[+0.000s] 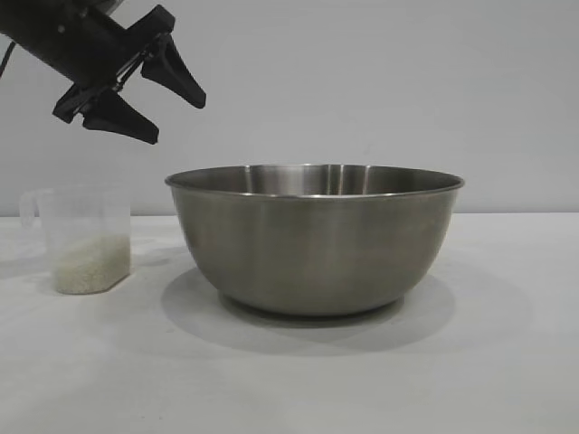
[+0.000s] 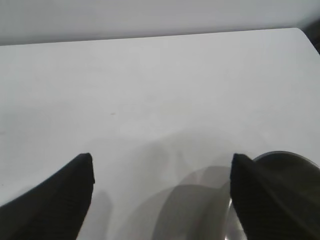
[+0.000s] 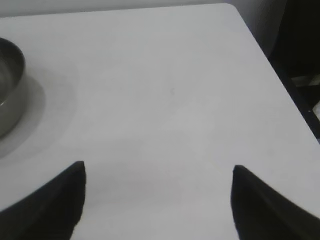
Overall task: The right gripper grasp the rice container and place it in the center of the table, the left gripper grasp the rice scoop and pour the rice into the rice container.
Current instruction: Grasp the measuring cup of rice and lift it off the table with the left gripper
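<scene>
The rice container, a large steel bowl, stands on the white table near its middle. To its left stands the rice scoop, a clear cup with its handle pointing away from the bowl and rice in its lower part. My left gripper hangs open in the air above and a little right of the scoop, holding nothing. In the left wrist view the left gripper is open over the table, with the bowl's rim beside one finger. My right gripper is open over bare table, apart from the bowl.
The table's far edge and a rounded corner show in the right wrist view, with a dark drop beyond the edge. A plain pale wall stands behind the table.
</scene>
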Tool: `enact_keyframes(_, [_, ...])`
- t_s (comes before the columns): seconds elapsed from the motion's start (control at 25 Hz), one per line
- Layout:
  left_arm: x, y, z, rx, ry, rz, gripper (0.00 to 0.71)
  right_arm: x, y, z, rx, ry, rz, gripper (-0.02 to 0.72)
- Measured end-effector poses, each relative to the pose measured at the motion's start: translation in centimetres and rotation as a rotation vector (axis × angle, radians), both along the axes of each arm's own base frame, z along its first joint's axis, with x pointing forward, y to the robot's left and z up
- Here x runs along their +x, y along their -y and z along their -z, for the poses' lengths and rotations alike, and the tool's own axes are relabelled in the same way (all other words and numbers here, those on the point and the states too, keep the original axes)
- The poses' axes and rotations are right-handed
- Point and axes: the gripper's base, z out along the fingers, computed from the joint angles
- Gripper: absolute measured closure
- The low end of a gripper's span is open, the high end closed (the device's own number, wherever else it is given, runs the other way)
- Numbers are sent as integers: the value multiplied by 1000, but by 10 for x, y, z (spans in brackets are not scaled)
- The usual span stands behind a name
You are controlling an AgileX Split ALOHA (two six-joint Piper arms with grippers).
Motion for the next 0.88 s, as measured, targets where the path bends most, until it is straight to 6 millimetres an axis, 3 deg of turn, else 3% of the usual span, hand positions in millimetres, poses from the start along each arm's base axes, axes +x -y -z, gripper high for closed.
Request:
enact_keyframes(0.48, [0, 0, 0, -7, -1, -5, 184, 0, 1, 0, 0, 2, -146, 167])
enact_keyframes(0.88, [1, 1, -3, -20, 31, 3, 184, 0, 1, 0, 0, 2, -149, 167])
